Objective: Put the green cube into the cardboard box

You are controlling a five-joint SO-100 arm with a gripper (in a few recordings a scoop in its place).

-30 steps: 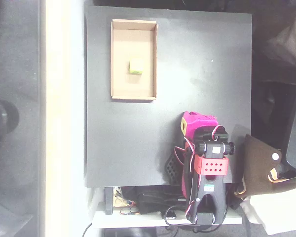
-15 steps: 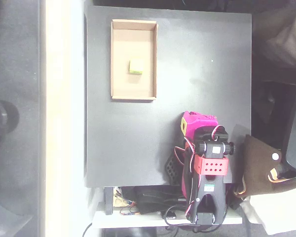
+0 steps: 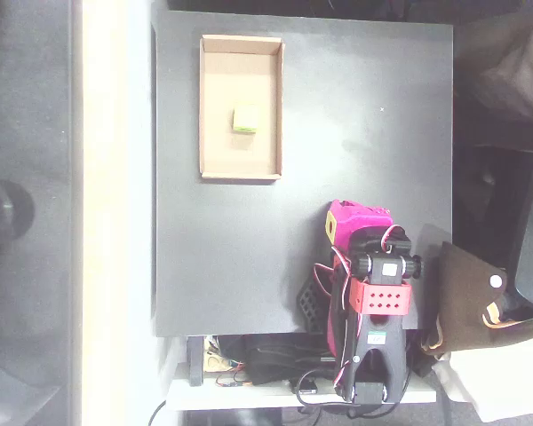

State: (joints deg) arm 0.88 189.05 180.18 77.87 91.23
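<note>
We see the green cube [image 3: 244,121] resting inside the cardboard box [image 3: 210,106], toward 11 o'clock on the bench [image 3: 364,115]. The folded arm's fingers [image 3: 330,227] are unreadable; only a stray sweep could disturb the box.

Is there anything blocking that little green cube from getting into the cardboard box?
Nothing visible blocks it. In the overhead view the green cube already lies inside the cardboard box, near its middle. The end effector is folded back, well apart from the box.
</note>
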